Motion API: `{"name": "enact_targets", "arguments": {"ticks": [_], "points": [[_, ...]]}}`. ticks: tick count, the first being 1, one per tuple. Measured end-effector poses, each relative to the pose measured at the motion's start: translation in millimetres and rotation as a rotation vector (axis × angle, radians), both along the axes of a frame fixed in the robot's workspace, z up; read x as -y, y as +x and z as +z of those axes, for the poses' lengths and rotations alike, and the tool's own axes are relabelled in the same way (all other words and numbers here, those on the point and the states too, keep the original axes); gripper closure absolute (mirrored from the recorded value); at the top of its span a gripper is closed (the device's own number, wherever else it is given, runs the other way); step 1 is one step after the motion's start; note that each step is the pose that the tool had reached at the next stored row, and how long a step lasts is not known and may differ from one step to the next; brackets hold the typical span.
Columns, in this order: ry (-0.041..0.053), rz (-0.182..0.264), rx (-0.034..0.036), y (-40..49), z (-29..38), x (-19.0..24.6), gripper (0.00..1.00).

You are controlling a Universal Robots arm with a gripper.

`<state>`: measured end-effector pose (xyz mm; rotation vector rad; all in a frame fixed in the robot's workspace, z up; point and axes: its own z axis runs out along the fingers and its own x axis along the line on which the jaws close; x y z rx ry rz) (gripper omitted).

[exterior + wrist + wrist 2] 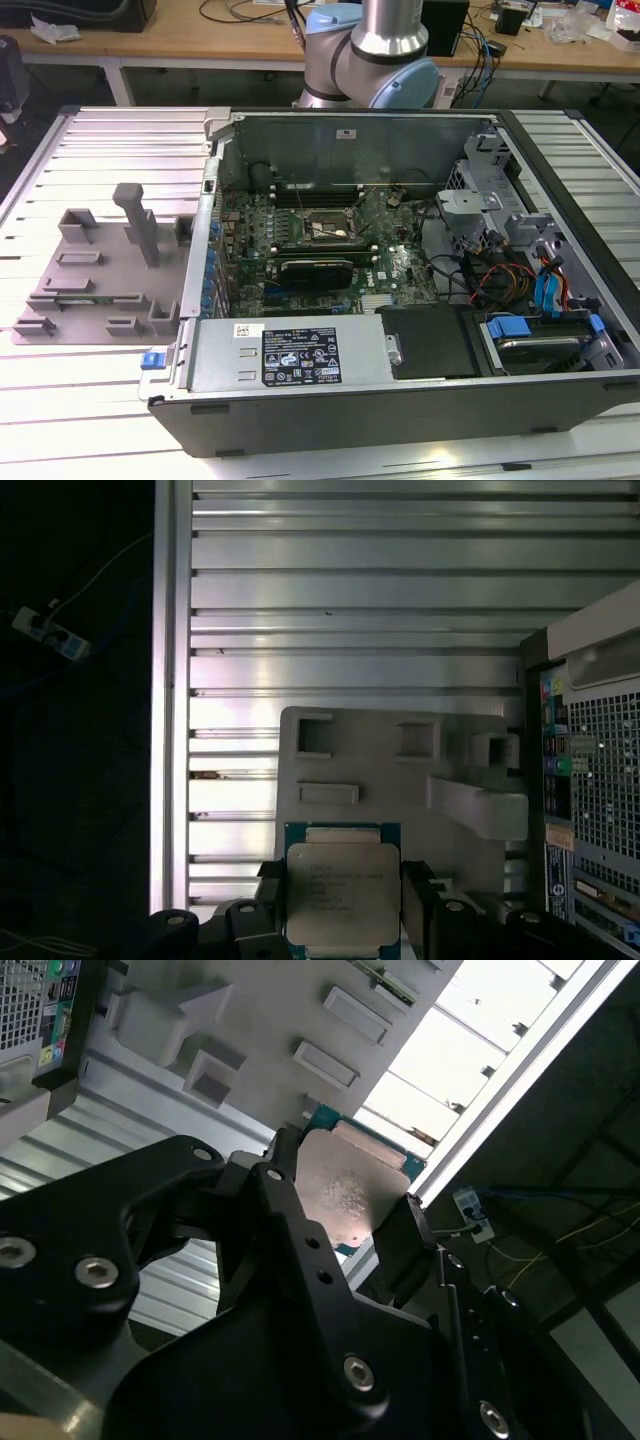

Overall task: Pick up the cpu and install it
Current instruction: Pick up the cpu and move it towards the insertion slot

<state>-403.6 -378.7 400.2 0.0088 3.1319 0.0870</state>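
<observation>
The claw (343, 925) is clamped on the cpu (343, 892), a black finger (415, 905) pressed against each side edge and the silvery top facing the first wrist view. Behind the chip the gray tray (400, 780) lies on the ribbed table (350, 600). The chip seems held clear of the tray, though that is hard to judge. In the exterior view the open computer case (400, 385) stands just beside the tray, with the dark socket (325, 228) on its board.
</observation>
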Motion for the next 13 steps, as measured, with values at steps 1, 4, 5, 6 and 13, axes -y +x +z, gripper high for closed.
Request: {"name": "enact_targets", "arguments": {"ticks": [1, 4, 5, 6, 13], "points": [[0.0002, 0.0, 0.0002, 0.0, 2.4, -0.2, 0.45], [0.0001, 0.0, 0.0, 0.0, 2.5, -0.2, 0.45], [-0.0001, 0.0, -0.0003, 1.0, 2.7, -0.3, 0.45], [0.0001, 0.0, 0.0, 2.6, 2.5, -0.2, 0.45], [0.0001, -0.001, 0.0, 23.0, 2.5, -0.2, 0.45]]}}
